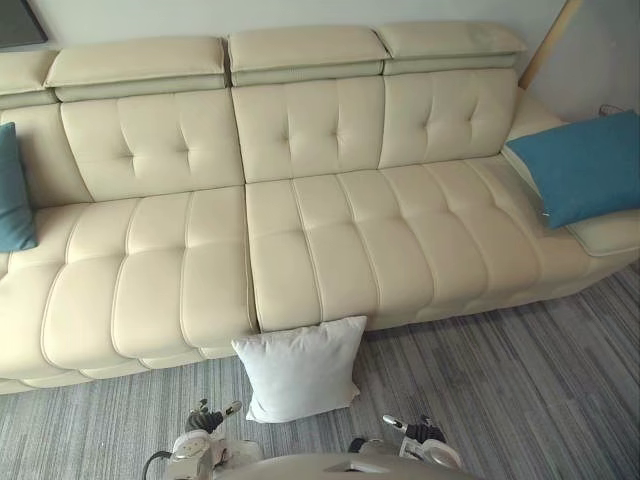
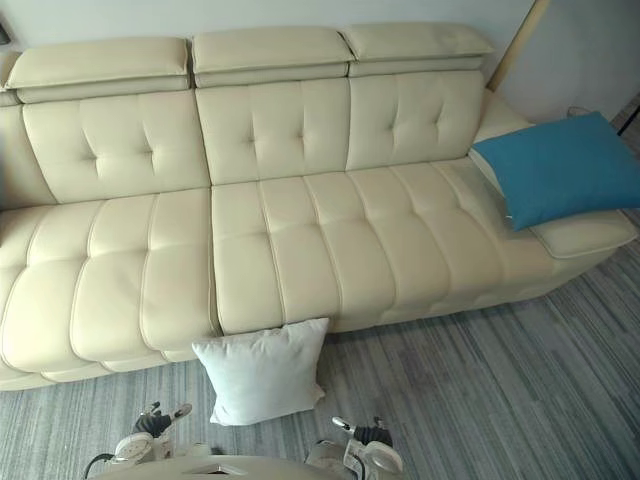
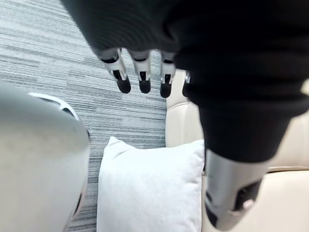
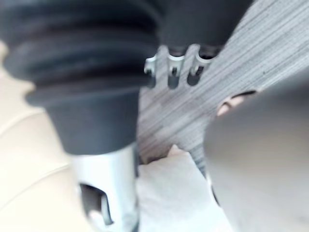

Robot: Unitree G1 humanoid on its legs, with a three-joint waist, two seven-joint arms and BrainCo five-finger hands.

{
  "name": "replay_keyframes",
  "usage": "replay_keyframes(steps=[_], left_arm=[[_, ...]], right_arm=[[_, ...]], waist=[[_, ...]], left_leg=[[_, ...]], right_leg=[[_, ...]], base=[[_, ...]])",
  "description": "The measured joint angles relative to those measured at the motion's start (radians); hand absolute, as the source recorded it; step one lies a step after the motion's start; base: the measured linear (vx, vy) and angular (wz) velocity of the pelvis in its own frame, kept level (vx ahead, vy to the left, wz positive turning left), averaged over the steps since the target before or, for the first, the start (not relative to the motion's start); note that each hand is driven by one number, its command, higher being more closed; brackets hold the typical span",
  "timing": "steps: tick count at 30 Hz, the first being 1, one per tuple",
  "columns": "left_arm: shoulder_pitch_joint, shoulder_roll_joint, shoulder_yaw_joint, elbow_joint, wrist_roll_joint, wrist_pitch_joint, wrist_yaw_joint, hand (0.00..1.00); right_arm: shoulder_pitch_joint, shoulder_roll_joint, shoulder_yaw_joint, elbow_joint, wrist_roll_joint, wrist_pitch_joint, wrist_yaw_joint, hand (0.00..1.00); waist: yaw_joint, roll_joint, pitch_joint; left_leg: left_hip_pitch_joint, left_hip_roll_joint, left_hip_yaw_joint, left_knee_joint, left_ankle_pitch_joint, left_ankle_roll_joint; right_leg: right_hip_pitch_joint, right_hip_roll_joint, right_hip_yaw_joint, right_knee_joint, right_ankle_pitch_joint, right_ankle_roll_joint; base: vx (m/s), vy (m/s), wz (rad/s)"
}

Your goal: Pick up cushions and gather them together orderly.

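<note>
White square cushion leaning on sofa — left hand, right hand slack, empty.

cream tufted leather sofa, plain all over. white square fabric cushion, plain. teal-blue square fabric cushion at the right and teal-blue fabric cushion at the left edge, both plain. grey carpet floor, finely streaked lighter and darker.

Both eye views look down from the head, slightly apart, over the sofa, the white cushion at its front and the floor, while the wrist views peer from close past the left robot hand and the right robot hand at that same white cushion and floor.
</note>
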Motion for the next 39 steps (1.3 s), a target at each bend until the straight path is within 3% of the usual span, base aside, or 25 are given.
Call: replay_keyframes(steps=[3,4,7,8,13,15,20,25,28,30,39], left_arm=[[0.004,0.006,0.001,-0.004,-0.001,-0.002,0.002,0.0],[0.006,0.009,0.003,-0.005,-0.001,-0.004,0.003,0.0],[0.006,0.022,0.004,-0.006,-0.001,-0.01,0.003,0.0],[0.002,0.029,0.004,-0.001,-0.001,-0.011,0.003,0.0],[0.007,0.013,0.002,0.005,-0.003,-0.011,0.001,0.0],[0.005,0.012,0.002,0.002,-0.006,-0.011,0.0,0.0],[-0.019,0.015,-0.011,-0.051,-0.063,-0.012,0.001,0.0],[-0.061,0.018,-0.018,-0.119,-0.164,-0.013,0.023,0.0],[-0.118,0.016,-0.02,-0.196,-0.253,-0.021,0.054,0.0],[-0.162,0.016,-0.02,-0.228,-0.277,-0.033,0.078,0.0],[-0.455,0.103,-0.017,-0.3,-0.284,-0.048,0.13,0.0]], right_arm=[[0.013,0.001,0.026,0.0,0.0,-0.003,0.0,0.0],[0.019,0.001,0.034,0.001,0.0,-0.003,0.0,0.0],[0.018,0.025,0.034,0.003,-0.001,-0.001,0.001,0.0],[0.018,0.029,0.034,0.006,-0.001,0.001,0.001,0.0],[0.023,0.014,0.032,0.008,0.0,0.001,0.0,0.0],[0.021,0.014,0.032,0.011,0.0,0.001,0.0,0.0],[-0.005,0.009,0.034,-0.005,0.002,-0.003,-0.003,0.0],[-0.078,-0.001,0.065,-0.065,0.026,-0.004,-0.034,0.0],[-0.156,-0.004,0.077,-0.139,0.105,-0.011,-0.057,0.0],[-0.196,-0.007,0.077,-0.18,0.157,-0.025,-0.082,0.0],[-0.454,-0.039,0.051,-0.238,0.253,-0.044,-0.165,0.0]], waist=[[-0.005,-0.004,0.0],[0.0,-0.015,-0.01],[0.012,-0.043,-0.028],[0.008,-0.06,-0.036],[0.003,-0.029,-0.042],[0.004,-0.03,-0.038],[0.01,-0.03,0.028],[0.018,-0.026,0.108],[0.028,-0.03,0.151],[0.027,-0.029,0.187],[0.02,-0.017,0.314]], left_leg=[[-0.01,-0.006,-0.08,0.0,0.012,0.0],[-0.022,-0.007,-0.107,-0.001,0.019,-0.001],[-0.063,-0.021,-0.134,-0.003,0.048,-0.009],[-0.083,-0.035,-0.149,-0.003,0.066,-0.018],[-0.064,-0.044,-0.217,-0.105,0.155,-0.027],[-0.078,-0.05,-0.251,-0.127,0.181,-0.03],[-0.186,-0.057,-0.331,-0.016,0.177,-0.032],[-0.39,-0.039,-0.326,0.146,0.151,-0.029],[-0.549,-0.019,-0.287,0.238,0.142,-0.018],[-0.6,-0.016,-0.273,0.271,0.133,-0.004],[-0.905,0.007,-0.22,0.372,0.162,0.023]], right_leg=[[-0.013,0.029,0.195,0.068,-0.003,-0.005],[-0.004,0.036,0.217,0.056,-0.006,-0.005],[-0.002,0.031,0.218,-0.012,-0.038,0.018],[0.008,0.021,0.216,-0.051,-0.067,0.048],[0.031,0.024,0.145,-0.086,-0.065,0.041],[0.034,0.023,0.11,-0.087,-0.064,0.04],[0.02,0.025,0.027,-0.032,-0.094,0.019],[-0.193,0.042,0.094,0.157,-0.153,-0.014],[-0.381,0.044,0.139,0.276,-0.166,-0.016],[-0.441,0.043,0.161,0.316,-0.167,-0.015],[-0.763,0.043,0.224,0.45,-0.153,-0.02]], base=[[-0.09,0.023,0.7],[-0.09,-0.027,0.82],[-0.08,-0.089,0.33],[-0.05,-0.112,0.23],[-0.07,-0.077,0.41],[-0.03,-0.05,0.57],[-0.06,-0.02,0.57],[-0.2,-0.019,0.03],[-0.24,0.016,-0.29],[-0.19,0.039,-0.18],[-0.09,0.022,0.02]])
